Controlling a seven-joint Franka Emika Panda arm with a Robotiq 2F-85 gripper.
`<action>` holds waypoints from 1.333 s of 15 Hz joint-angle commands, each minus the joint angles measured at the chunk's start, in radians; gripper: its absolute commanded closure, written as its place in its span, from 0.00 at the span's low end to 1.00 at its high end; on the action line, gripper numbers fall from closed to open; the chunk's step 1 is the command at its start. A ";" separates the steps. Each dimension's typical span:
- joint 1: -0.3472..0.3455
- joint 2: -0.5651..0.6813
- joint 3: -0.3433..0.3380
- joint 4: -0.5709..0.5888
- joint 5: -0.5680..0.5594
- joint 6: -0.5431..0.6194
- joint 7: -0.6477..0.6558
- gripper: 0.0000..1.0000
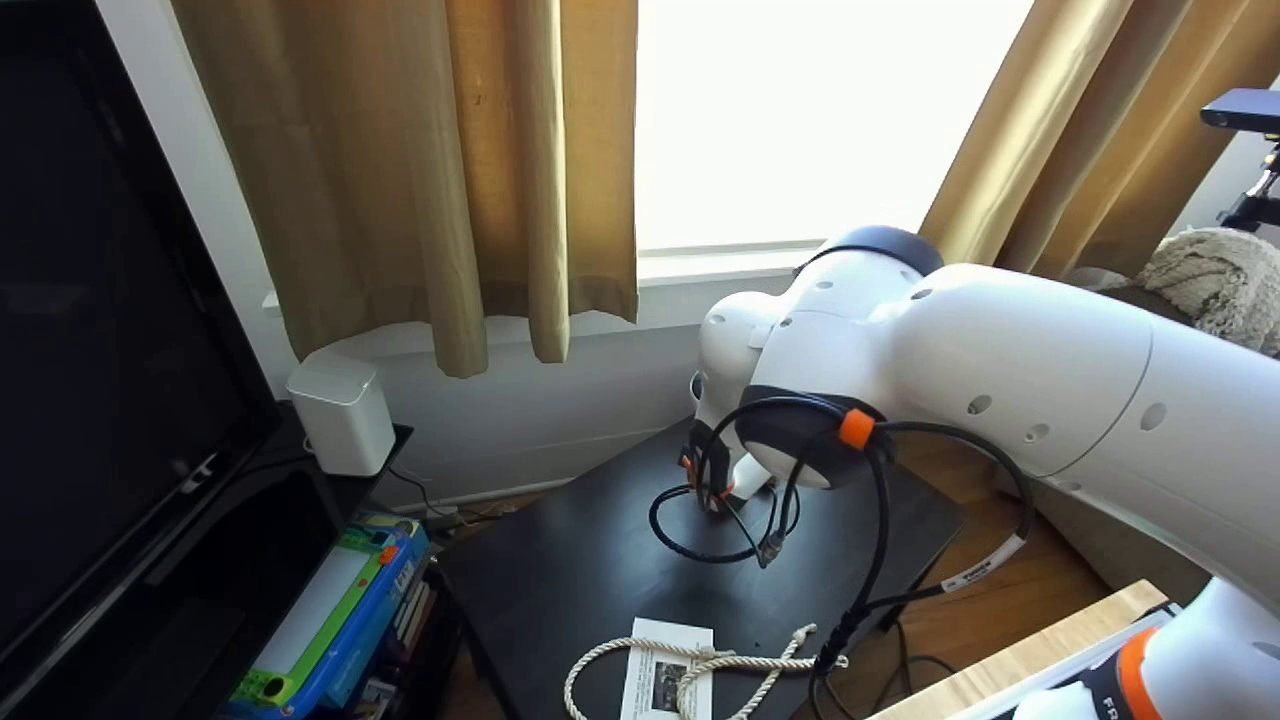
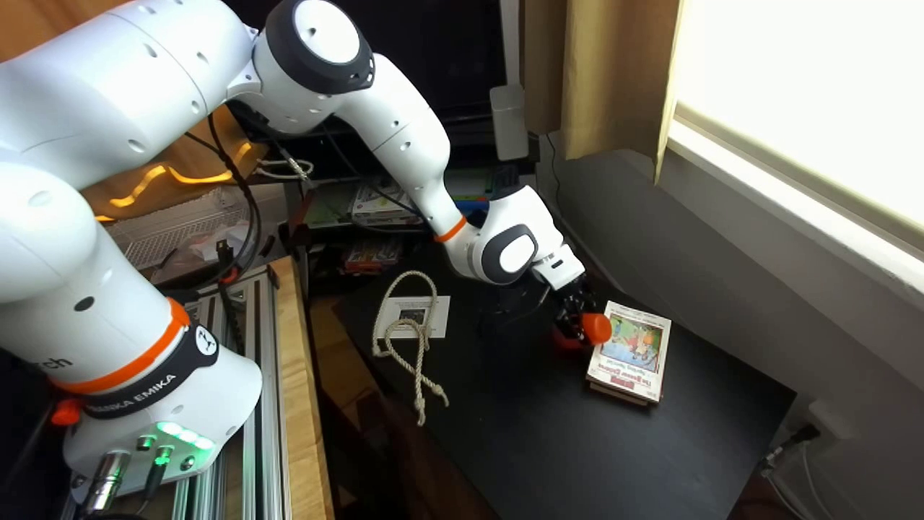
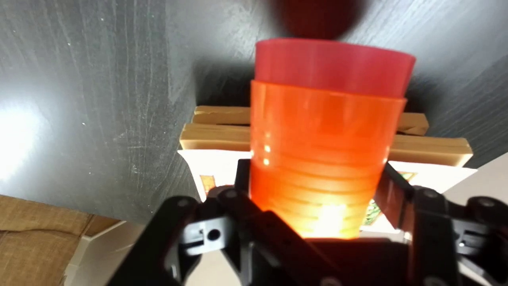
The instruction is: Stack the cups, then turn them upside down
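The shiny orange cup (image 3: 323, 135) holds a red cup (image 3: 333, 67).

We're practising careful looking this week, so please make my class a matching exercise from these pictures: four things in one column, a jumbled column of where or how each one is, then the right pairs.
Things
1. orange cup
2. red cup
3. rope
4. books

Where or how
A. lying partly across a printed sheet
B. flat on the table, one atop another
C. held directly by the gripper
D. nested in another cup, rim sticking out

Right pairs: 1-C, 2-D, 3-A, 4-B
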 commanded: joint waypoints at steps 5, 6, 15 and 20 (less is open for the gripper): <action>0.060 0.062 -0.055 0.009 0.012 0.006 0.047 0.00; 0.062 0.065 -0.058 0.010 0.012 0.006 0.047 0.00; 0.065 0.074 -0.061 0.013 0.012 -0.004 0.046 0.58; 0.181 0.106 -0.141 -0.008 0.030 -0.043 0.131 0.58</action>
